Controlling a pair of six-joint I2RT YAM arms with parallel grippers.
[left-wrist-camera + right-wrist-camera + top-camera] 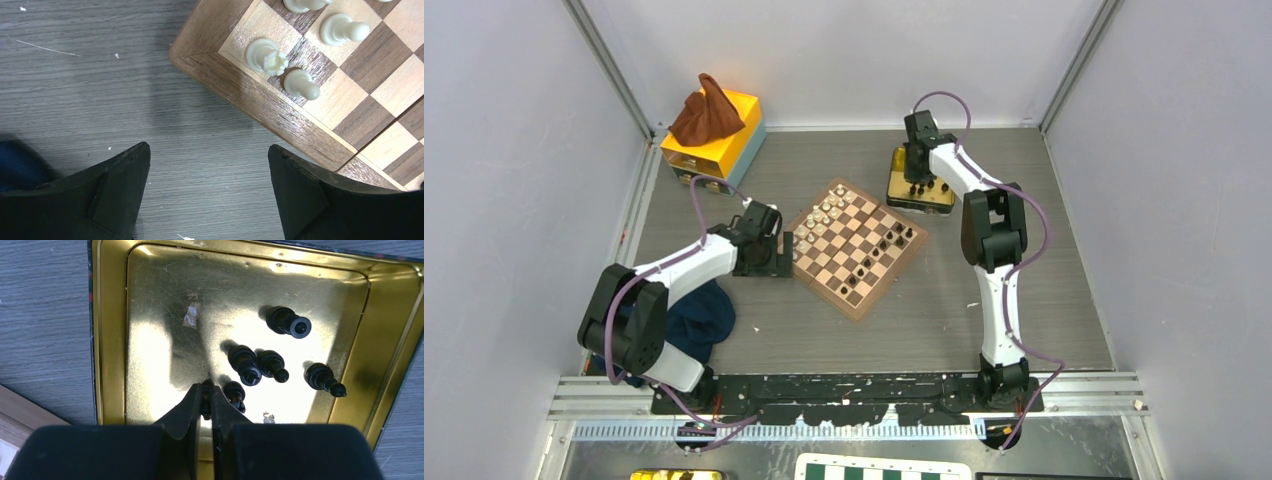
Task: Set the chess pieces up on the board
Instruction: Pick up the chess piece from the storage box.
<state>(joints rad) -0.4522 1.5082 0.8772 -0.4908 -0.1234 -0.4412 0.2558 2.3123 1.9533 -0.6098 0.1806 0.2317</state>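
Gold tin [112,340], beyond the board's far right edge: five loose black pieces [272,365] are seen clustered in its right half, all upright; a sixth piece [205,402] is pinched between the right gripper [206,390] tips, jaws clenched on it, just beside the nearest loose one.

Board [826,280] is set cornerwise mid-table; cream pieces [265,55] are ranked along its far left side; more black ones are scattered over the right half, not in full rows.

Left gripper [208,147] is held over bare table [924,320] just off the board's left corner, jaws released and spread wide, nothing between them.

Yellow box [714,155] at far left, topped by a brown cloth [707,112]; blue cloth [696,318] is bunched under the left arm; a green-and-white board [884,470] is partly seen at the near edge.
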